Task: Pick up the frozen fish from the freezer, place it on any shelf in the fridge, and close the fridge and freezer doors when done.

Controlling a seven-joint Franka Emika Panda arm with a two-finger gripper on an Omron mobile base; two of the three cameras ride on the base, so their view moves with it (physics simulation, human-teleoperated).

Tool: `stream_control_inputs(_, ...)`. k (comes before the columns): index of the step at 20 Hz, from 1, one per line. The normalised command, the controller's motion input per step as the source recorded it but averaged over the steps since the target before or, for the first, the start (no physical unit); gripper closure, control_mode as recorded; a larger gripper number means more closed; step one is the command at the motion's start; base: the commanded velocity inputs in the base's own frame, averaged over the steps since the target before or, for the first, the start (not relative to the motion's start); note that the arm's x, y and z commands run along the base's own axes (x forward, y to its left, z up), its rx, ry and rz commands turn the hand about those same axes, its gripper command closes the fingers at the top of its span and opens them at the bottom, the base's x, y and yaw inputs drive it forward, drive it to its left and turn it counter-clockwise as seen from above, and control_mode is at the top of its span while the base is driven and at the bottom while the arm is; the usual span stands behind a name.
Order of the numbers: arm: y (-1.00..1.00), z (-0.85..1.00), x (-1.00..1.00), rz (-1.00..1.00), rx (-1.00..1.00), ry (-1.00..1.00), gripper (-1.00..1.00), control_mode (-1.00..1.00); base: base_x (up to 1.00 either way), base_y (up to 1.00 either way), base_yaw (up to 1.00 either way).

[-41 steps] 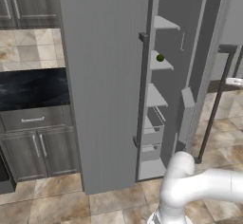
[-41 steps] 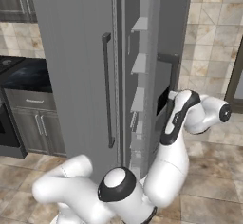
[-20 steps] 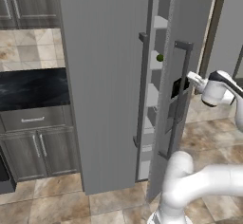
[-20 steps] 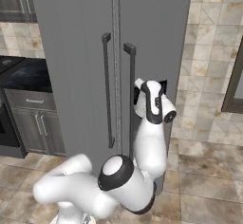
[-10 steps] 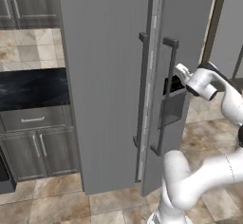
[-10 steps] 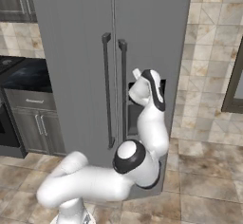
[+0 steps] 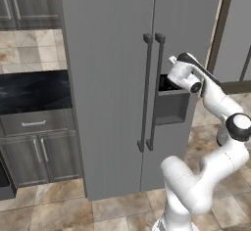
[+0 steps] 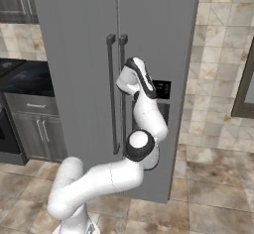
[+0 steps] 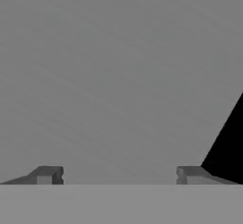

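The tall grey unit has two fridge and freezer doors [image 7: 112, 78], both look shut, and each looks big, stiff and heavy, so it is best pushed flat on its smooth face or pulled by one of the two dark bar handles [image 7: 145, 93]. The gripper [image 9: 118, 174] sits right against the freezer door by the one square dispenser recess [image 7: 170, 103], its jaws wide apart and holding nothing. The frozen fish, probably small, hard and slippery, is hidden behind the doors.
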Motion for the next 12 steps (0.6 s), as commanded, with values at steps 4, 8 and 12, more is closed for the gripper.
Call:
stream_control_inputs(4, 0.00, 0.14, 0.78, 0.00, 0.01, 0.20, -1.00, -1.00, 0.00, 0.00, 0.00)
stream_control_inputs(8, 0.00, 0.00, 0.11, 0.00, 0.00, 0.04, -1.00, -1.00, 0.00, 0.00, 0.00)
stream_control_inputs(12, 0.00, 0.00, 0.00, 0.00, 0.00, 0.00, -1.00, -1.00, 0.00, 0.00, 0.00)
